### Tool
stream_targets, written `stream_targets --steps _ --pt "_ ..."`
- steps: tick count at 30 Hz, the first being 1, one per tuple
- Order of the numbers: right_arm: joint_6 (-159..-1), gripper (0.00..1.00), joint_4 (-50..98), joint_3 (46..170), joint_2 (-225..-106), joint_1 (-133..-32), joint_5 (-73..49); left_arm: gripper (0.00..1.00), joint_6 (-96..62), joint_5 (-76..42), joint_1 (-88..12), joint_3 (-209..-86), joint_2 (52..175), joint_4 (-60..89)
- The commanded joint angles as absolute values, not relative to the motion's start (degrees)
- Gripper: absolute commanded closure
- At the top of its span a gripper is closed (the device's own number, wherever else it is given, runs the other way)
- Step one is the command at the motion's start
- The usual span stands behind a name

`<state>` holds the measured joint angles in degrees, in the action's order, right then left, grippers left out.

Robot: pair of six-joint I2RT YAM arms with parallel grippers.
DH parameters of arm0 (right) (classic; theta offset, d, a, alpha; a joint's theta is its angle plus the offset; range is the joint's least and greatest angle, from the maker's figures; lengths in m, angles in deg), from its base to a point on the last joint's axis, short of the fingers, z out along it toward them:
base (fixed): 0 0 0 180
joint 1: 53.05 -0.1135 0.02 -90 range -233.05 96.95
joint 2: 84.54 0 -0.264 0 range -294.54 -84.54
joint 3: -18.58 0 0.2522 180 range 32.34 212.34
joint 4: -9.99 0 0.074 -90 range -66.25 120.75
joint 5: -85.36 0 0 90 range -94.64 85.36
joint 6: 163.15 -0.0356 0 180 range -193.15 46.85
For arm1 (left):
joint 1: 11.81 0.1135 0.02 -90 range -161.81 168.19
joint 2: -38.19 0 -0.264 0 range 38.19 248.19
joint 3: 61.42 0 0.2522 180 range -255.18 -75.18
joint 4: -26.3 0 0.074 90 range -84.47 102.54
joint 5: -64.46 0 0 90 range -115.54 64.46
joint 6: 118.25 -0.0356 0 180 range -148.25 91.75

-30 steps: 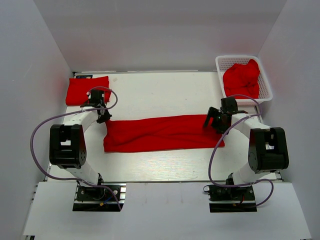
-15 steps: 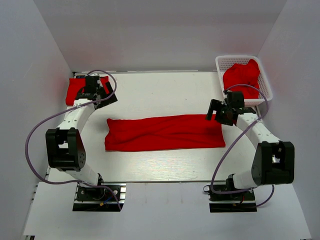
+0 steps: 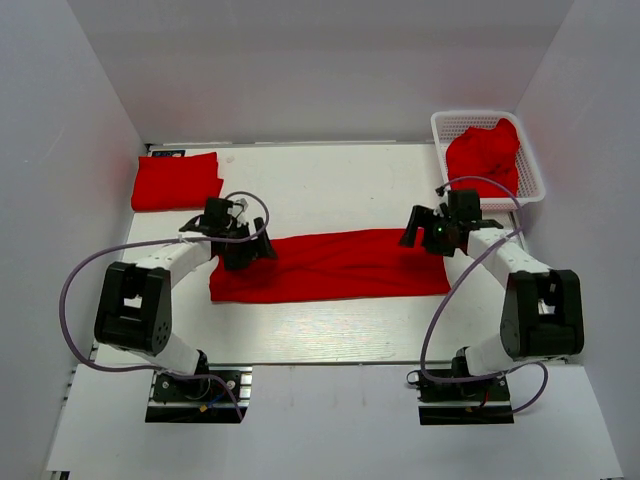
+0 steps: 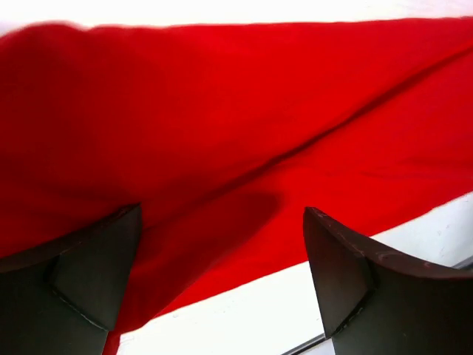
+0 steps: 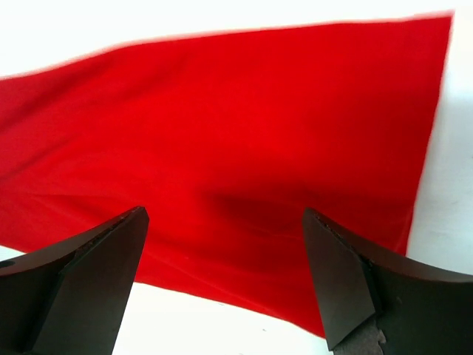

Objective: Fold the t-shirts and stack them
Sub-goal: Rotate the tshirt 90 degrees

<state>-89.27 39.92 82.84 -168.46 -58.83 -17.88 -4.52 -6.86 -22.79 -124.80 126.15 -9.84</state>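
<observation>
Overhead, a white table (image 3: pixel 330 180) boxed in by plain white walls holds a long red t-shirt (image 3: pixel 340 265), folded into a strip and lying flat across the middle from left to right. The left gripper (image 3: pixel 258 250) hovers over the strip's left end, jaws spread and empty. Its wrist camera shows dark fingers (image 4: pixel 81 281) apart above red cloth, the strip's edge and bare table just past them. The right gripper (image 3: pixel 412 232) hangs over the strip's right end, likewise released.

A folded red t-shirt (image 3: pixel 176 181) rests at the far left corner, well apart. A small dark mark (image 3: pixel 170 153) behind it is too small to read. A white mesh basket (image 3: pixel 445 125) at the far right corner holds a crumpled red t-shirt (image 3: pixel 485 158).

Bare table runs between the strip and the far edge, and along the near edge.
</observation>
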Motion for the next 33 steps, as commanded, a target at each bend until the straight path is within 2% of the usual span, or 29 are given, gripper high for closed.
stream_targets --steps 1,6,9,12,16,17,18,19,21,23,25,29,33 --pt "-90.46 0.1 37.63 81.12 -170.75 -58.94 -19.41 0.0 -1.98 -9.77 -22.45 -124.04 123.0 -9.17" --pt "-91.69 0.1 35.44 75.42 -171.11 -59.64 -18.11 0.0 0.67 -19.97 -21.48 -127.72 131.6 -10.66" --pt "-91.25 0.1 36.58 72.78 -171.11 -60.69 -15.72 0.0 0.15 -22.37 -21.48 -135.62 141.08 -10.67" --pt "-90.64 0.1 36.93 70.23 -171.02 -62.1 -16.42 0.0 -0.48 -19.13 -21.48 -147.74 150.57 -9.61" --pt "-89.59 0.1 40.27 68.12 -169.72 -66.4 -21.07 0.0 -1.18 -13.07 -22.53 -176.28 169.11 -10.4" --pt "-89.24 0.1 40.54 66.37 -169.18 -69.45 -23.51 0.0 -0.31 -11.84 -22.53 -182.08 177.5 -10.4" --pt "-89.06 0.1 41.06 65.92 -168.57 -70.79 -25.19 0.0 0.22 -6.78 -22.53 -188.06 182.19 -9.71" --pt "-87.75 0.1 41.24 65.13 -167.6 -72.11 -29.47 0.0 2.4 -4.55 -22.53 -201.08 186.94 -9.7" --pt "-85.46 0.1 43.68 65.21 -166.54 -78.61 -33.72 0.0 5.31 1.41 -23.24 -218.16 199.91 -8.22" --pt "-83.79 0.1 45.1 66.0 -167.41 -86.21 -35.75 0.0 11.19 2.5 -24.81 -219.59 203.15 2.64" --pt "-82.47 0.1 45.03 68.37 -169.95 -91.51 -37.41 0.0 13.75 1.02 -26.04 -213.36 202.55 15.18" --pt "-75.47 0.1 38.8 77.66 -181.78 -100.75 -39.62 0.0 12.97 -4.7 -30.26 -217.3 204.3 18.32" --pt "-71.41 0.1 38.25 86.9 -189.37 -104.72 -44.98 0.0 12.97 -9.01 -30.88 -216.59 204.83 20.35"
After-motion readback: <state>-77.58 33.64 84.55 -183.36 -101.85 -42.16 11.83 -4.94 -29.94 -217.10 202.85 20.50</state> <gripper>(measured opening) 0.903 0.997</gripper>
